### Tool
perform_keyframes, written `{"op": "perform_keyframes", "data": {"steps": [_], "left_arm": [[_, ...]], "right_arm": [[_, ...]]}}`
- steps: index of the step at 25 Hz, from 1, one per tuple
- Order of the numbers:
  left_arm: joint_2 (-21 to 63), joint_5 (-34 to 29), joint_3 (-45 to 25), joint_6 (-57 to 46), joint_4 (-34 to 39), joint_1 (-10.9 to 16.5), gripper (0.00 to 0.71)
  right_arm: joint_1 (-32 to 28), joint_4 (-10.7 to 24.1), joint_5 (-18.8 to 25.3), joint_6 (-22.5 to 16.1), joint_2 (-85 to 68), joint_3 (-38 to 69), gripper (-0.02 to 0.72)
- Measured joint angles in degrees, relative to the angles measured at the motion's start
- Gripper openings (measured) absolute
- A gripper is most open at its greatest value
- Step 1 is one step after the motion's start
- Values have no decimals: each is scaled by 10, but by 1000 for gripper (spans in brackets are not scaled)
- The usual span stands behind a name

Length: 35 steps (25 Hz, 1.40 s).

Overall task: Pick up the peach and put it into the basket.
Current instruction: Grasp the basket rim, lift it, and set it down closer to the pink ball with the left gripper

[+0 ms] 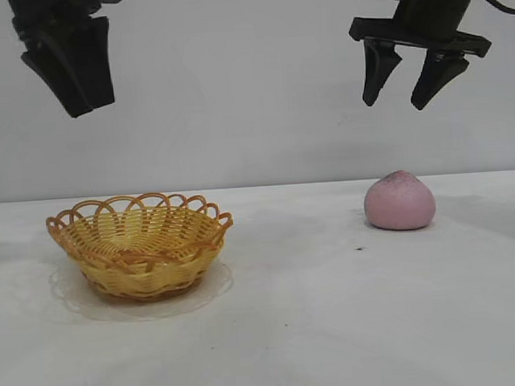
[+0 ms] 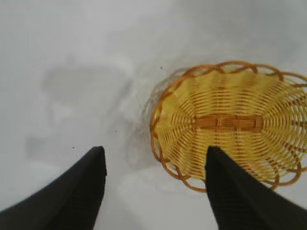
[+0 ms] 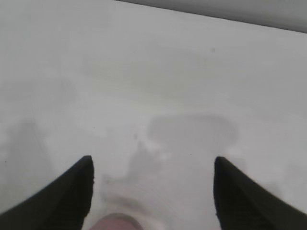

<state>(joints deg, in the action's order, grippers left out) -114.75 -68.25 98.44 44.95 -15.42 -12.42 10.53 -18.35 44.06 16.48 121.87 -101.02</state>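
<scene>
While the peach [image 1: 400, 201] sits on the table [image 1: 335, 311], well apart from the basket [image 1: 140, 245], your right end effector [image 1: 406, 83] hangs released almost directly above it, far nearer than the left end effector [image 1: 73, 69], also released, above the basket.

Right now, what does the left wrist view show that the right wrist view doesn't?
Only the left wrist view: the basket, empty, seen from above, beneath the open left gripper. Only the right wrist view: a sliver of the peach at the frame edge, between the open right gripper's fingers, plus the table's far edge. Both share: the white table and two dark fingertips held well apart, holding nothing.
</scene>
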Motion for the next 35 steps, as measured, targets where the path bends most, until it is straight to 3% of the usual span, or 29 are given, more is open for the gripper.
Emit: {"op": "perform_keyframes", "data": {"steps": [11,21,35], "left_arm": [[-61,-7,11,37,4,-1,406],[-114,-7,51,42,49,-41,406],[-165,4,77,42,58,-42,406]], "right_arm": [[0,1,6,1,0,0,440],[0,2,6,1,0,0,440],[0,8,8,2,0,0,440]]}}
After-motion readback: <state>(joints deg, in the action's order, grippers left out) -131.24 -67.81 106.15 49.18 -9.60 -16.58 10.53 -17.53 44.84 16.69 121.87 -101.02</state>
